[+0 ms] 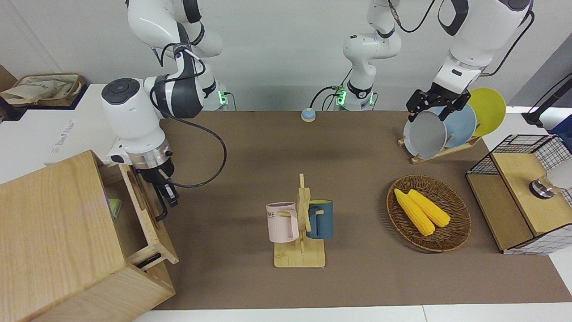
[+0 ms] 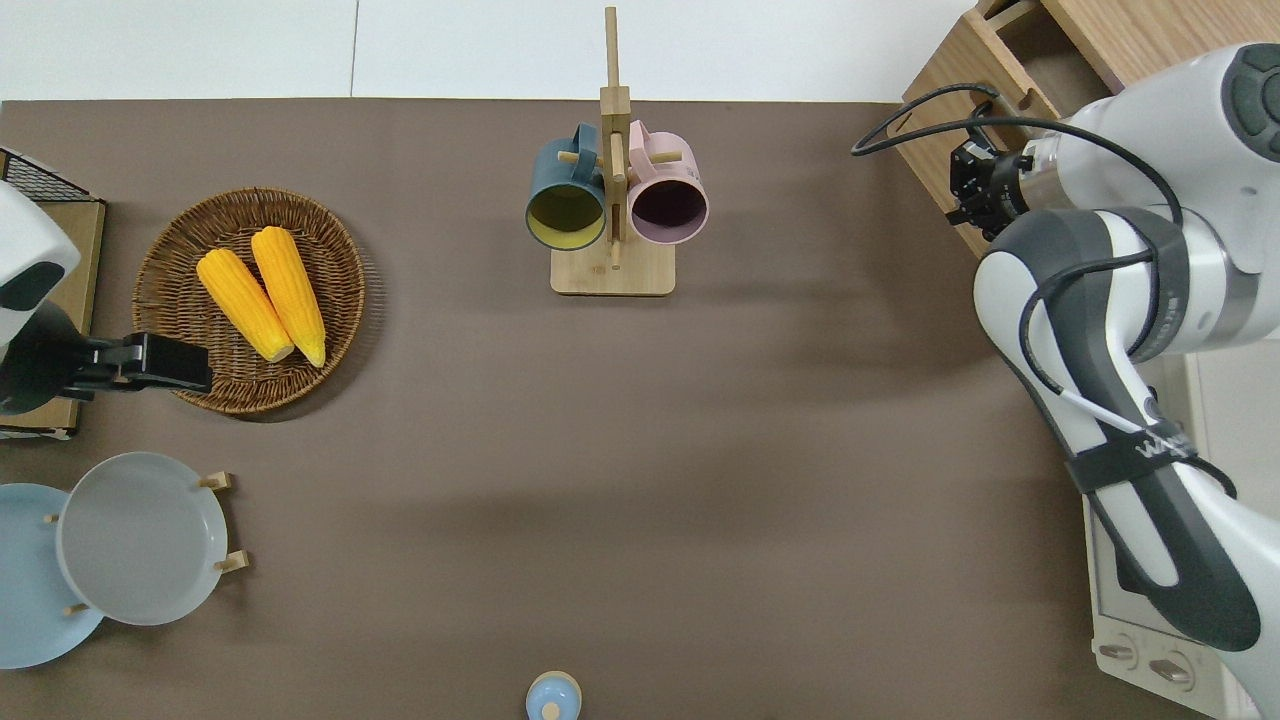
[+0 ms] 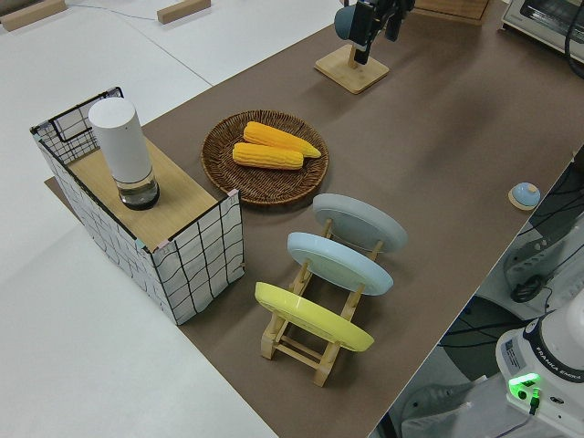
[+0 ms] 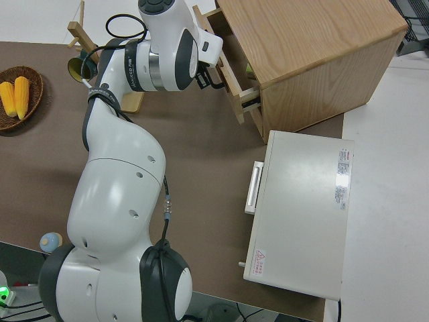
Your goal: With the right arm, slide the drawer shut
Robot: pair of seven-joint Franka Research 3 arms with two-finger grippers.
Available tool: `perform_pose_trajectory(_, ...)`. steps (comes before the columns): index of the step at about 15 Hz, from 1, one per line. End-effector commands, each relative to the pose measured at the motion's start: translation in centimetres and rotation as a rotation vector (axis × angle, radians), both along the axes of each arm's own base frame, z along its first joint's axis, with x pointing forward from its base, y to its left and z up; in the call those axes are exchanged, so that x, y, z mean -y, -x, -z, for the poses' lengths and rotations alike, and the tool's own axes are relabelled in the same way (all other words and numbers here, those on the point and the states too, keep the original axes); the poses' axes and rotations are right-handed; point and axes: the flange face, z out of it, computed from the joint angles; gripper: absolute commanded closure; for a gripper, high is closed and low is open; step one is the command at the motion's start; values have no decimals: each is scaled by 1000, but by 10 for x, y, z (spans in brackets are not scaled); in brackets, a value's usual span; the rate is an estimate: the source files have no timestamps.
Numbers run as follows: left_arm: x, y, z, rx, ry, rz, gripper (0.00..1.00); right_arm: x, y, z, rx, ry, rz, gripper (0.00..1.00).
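My right hand [image 1: 164,202] rests against the drawer [image 1: 144,214] front; its grip is closed. The drawer is partly open in the cabinet [image 1: 58,241]. I count 2 mugs [image 1: 282,222], 2 corn cobs [image 1: 420,211], 3 plates [image 1: 451,123]. The pink mug reads "ME". My left arm is parked.

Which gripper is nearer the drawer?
Right. The right gripper is against the front panel of the drawer; the left gripper is parked at the table's opposite end.

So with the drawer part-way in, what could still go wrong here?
The right gripper pushes on the drawer front near the end nearer to the robots, not mid-panel, so the drawer may skew and bind in the cabinet. The fingers sit by the black handle edge and could slip off the panel.
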Motion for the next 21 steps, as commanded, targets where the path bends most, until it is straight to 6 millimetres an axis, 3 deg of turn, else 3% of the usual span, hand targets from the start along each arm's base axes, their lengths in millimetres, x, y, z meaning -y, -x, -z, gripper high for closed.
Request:
perform_pose_trajectory(1, -1, 4, -2, -7, -12, 9, 2, 26, -3, -7, 18, -27, -7, 1000)
perform_pose_trajectory(12, -1, 5, -3, -5, -12, 9, 5, 89, -4, -5, 35, -25, 81, 1000)
perform_pose_trajectory(21, -1, 4, -2, -7, -12, 9, 2, 117, -5, 3, 36, -12, 56, 1000)
